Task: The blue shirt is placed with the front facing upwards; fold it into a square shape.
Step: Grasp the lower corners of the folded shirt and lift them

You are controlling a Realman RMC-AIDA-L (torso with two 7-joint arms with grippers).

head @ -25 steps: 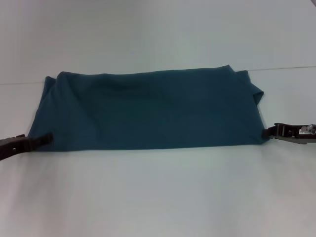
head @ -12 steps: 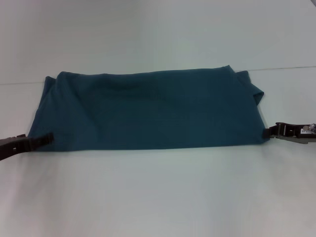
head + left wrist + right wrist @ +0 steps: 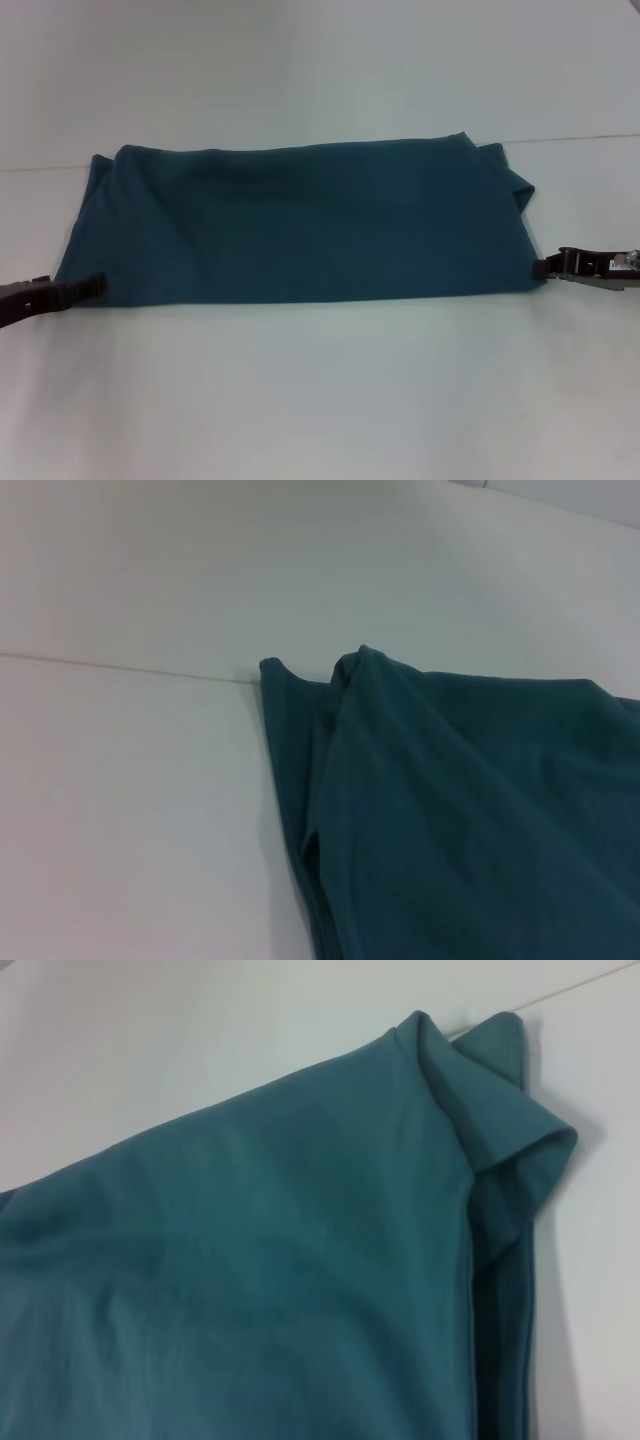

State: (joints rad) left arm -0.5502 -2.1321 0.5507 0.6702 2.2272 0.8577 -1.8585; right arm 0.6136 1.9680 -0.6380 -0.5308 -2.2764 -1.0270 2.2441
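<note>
Both end effectors sit low at the near corners of the blue shirt [image 3: 295, 222], which lies folded into a long band across the white surface [image 3: 320, 390]. On the left, the left end effector [image 3: 95, 283] reaches in from the frame edge, its dark tip touching the shirt's near left corner; whether it is parted or pinched on the cloth I cannot tell. On the right, the right end effector [image 3: 540, 268] meets the near right corner in the same way, and its state cannot be told either. The shirt's near edge runs fairly straight between the two tips, while its far edge follows a thin seam line in the surface. At the far right end a sleeve fold sticks out past the band, seen up close in the right wrist view. The left wrist view shows layered fabric edges at the far left corner.
</note>
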